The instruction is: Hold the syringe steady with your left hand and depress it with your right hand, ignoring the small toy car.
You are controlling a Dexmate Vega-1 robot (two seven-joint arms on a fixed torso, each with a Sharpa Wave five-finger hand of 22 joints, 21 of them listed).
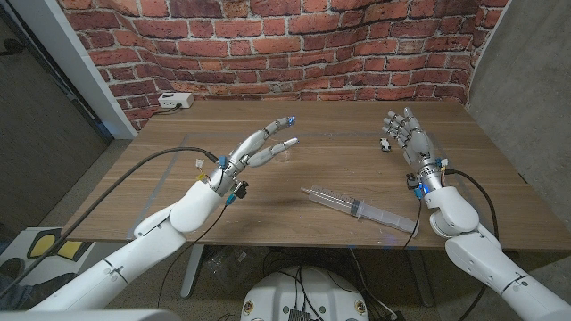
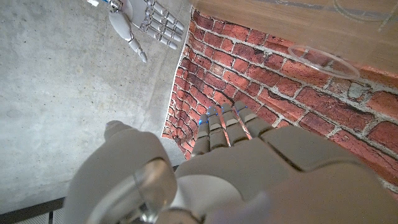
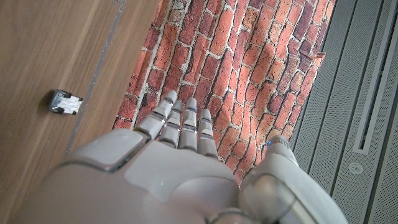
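Syringe (image 1: 357, 207) lies on its side on the desk (image 1: 312, 152), between your two hands and nearer to you than either set of fingers, touched by neither. Your left hand (image 1: 260, 149) hovers over the desk with its fingers spread and stretched forward, holding nothing; the syringe is off to its right. Your right hand (image 1: 408, 134) stands upright with its fingers apart and empty; the syringe sits to its left, back toward the wrist. The small toy car (image 1: 384, 144) rests just beside your right hand's fingers on their left. A white box (image 1: 175, 101) sits at the desk's far corner, beyond your left hand.
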